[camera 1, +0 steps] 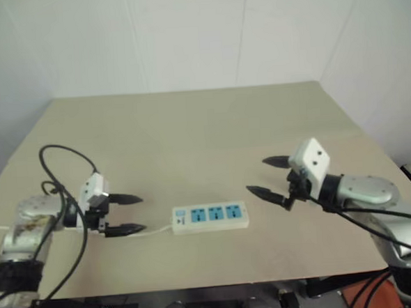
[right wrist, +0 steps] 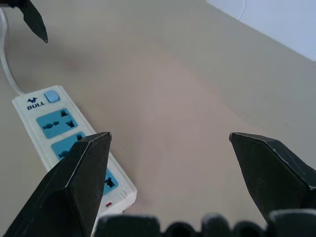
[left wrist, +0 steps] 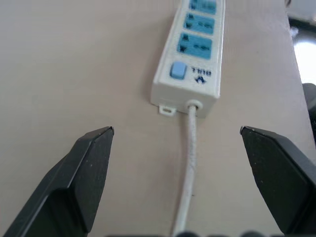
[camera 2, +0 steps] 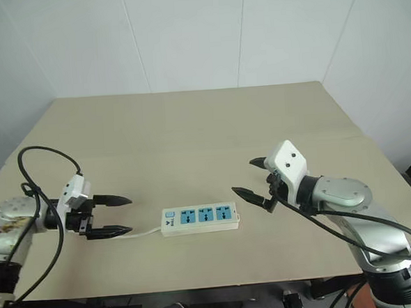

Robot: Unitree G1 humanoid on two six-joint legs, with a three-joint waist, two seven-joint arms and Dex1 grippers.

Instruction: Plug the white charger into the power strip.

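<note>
The power strip [camera 1: 211, 216] lies flat near the table's front edge, between my two arms, its three blue socket faces bare. Its thin white cord [left wrist: 190, 148] runs from the switch end toward my left arm. My left gripper [camera 1: 143, 213] hovers just left of that end, open, pointing along the strip with nothing between its fingers. To the right of the strip, slightly higher, my right gripper [camera 1: 256, 175] is open and empty and angled toward the strip's far end [right wrist: 64, 133]. The white charger is out of view.
The beige table [camera 1: 190, 127] stretches back to a white wall and a corner at the right. Black cables [camera 1: 60, 170] loop above my left wrist. The table's front edge runs just below the strip.
</note>
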